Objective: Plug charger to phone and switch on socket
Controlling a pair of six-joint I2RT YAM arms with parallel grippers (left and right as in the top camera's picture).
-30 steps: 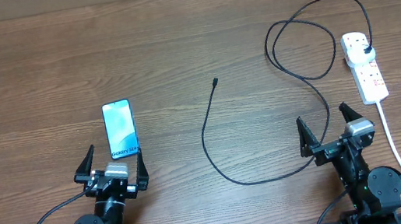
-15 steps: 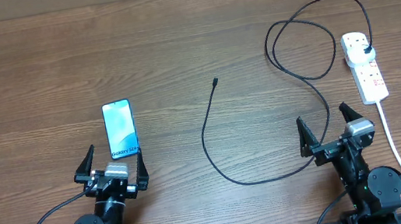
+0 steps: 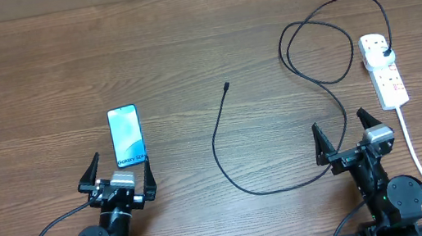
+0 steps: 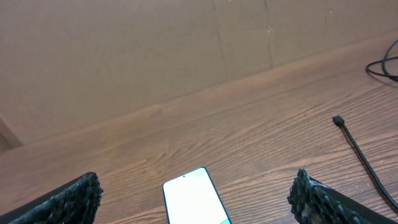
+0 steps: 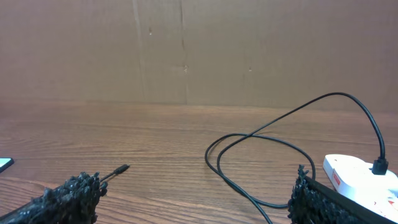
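Note:
The phone lies flat on the wooden table, light blue screen up, just beyond my open left gripper; it also shows in the left wrist view between the fingers. The charger cable curves across the middle, its connector tip free on the table, also seen in the left wrist view and the right wrist view. Its black plug sits in the white socket strip at the far right. My right gripper is open and empty.
The strip's white cord runs down the right side past the right arm. The black cable loops lie left of the strip. A brown cardboard wall stands at the table's far edge.

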